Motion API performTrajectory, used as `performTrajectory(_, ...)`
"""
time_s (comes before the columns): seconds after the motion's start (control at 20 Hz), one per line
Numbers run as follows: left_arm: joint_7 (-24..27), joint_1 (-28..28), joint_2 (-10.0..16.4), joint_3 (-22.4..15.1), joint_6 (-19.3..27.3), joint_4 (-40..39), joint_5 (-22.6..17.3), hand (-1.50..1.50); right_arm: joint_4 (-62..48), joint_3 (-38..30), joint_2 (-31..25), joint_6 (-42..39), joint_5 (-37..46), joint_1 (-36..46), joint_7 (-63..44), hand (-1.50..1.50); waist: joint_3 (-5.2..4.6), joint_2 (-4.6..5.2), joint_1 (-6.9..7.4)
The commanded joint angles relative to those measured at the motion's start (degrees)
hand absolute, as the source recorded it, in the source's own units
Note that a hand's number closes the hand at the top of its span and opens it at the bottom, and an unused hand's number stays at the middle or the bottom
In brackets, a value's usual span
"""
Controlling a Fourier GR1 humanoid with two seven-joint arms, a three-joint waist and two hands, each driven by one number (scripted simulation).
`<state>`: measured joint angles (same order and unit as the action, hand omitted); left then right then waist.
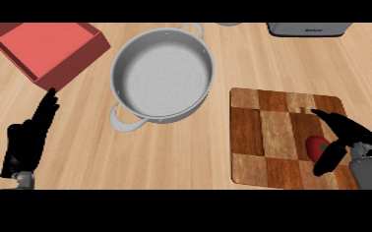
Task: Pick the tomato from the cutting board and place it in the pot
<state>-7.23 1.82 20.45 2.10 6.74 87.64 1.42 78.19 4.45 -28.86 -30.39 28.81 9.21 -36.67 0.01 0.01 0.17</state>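
Note:
A red tomato (316, 147) lies on the right part of the checkered wooden cutting board (262, 137). My right hand (340, 136) reaches over the board's right side, with its fingers and thumb spread around the tomato and partly covering it; they are not closed on it. The grey metal pot (163, 76) stands empty to the upper left of the board, with a handle at its near-left and far-right. At the lower left my left hand (27, 135) rests open, fingers up.
A red box (51, 49) lies at the far left beside the pot. A grey appliance (309, 29) shows at the far right edge, and a small grey object (229, 24) peeks in at the top.

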Motion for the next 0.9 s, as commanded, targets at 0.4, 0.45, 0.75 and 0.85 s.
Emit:
performTrajectory(0.4, 2.9, -1.1, -0.8, 5.0, -4.0, -2.8, 1.2, 0.0, -8.3, -0.9, -0.6, 0.1, 7.1, 2.4, 14.0, 1.5, 0.0, 0.05, 0.02)
performTrajectory(0.45, -1.0, 0.7, -1.4, 4.3, -4.4, 2.0, 2.1, 0.0, -1.7, -1.4, 1.4, -2.2, 6.1, -0.3, 10.0, 1.5, -0.01, -0.05, -0.1)
performTrajectory(0.75, 0.4, -2.6, -3.5, 4.8, -3.6, -1.0, 4.5, 0.0, 1.5, -2.2, 3.5, -2.2, 7.9, -3.2, 9.3, 1.5, -0.02, -0.07, -0.33)
performTrajectory(0.85, -2.0, -1.5, -6.7, 1.7, -1.7, 1.6, 6.8, 0.0, 0.8, -2.8, 3.3, -1.7, 9.2, -2.7, 10.0, 1.5, -0.01, -0.05, -0.22)
